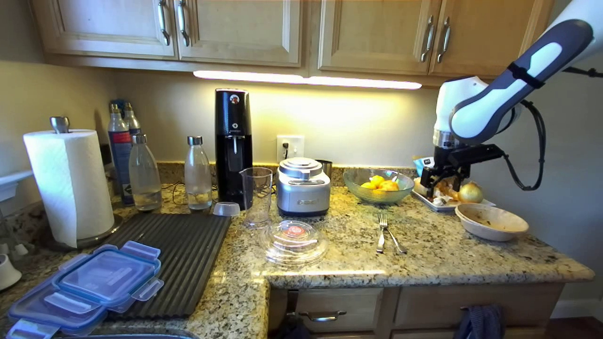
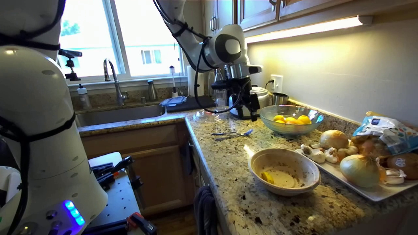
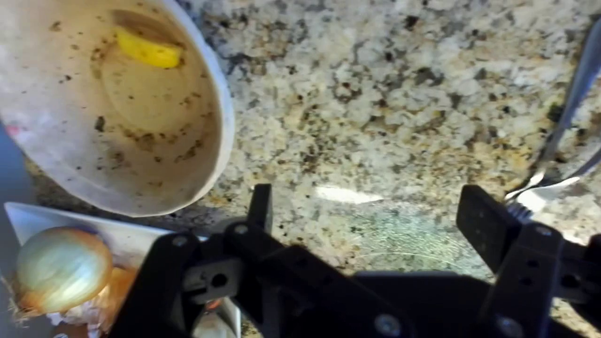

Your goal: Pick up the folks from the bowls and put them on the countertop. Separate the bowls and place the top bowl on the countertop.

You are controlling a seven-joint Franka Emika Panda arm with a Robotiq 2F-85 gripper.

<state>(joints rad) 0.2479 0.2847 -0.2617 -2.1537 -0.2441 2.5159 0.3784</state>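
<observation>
Two forks (image 1: pixel 382 233) lie partly crossed on the granite countertop (image 1: pixel 438 263). They also show in an exterior view (image 2: pixel 232 134) and at the right edge of the wrist view (image 3: pixel 569 110). A pale oval bowl (image 1: pixel 494 231) sits upright near the counter's end; a doubled rim suggests a second bowl nested under it. In an exterior view the bowl (image 2: pixel 277 190) holds a yellow wedge (image 2: pixel 267 177) and dark food bits. My gripper (image 3: pixel 368 204) is open and empty above the counter, between the bowl, at left in the wrist view, and the forks.
A glass bowl of yellow fruit (image 2: pixel 290 127) stands by the wall. A white tray (image 2: pixel 372 194) with onions and garlic lies beside the pale bowl. A clear plastic lid (image 1: pixel 294 245), food processor (image 1: pixel 304 190) and clear pitcher (image 1: pixel 256 197) stand beyond the forks.
</observation>
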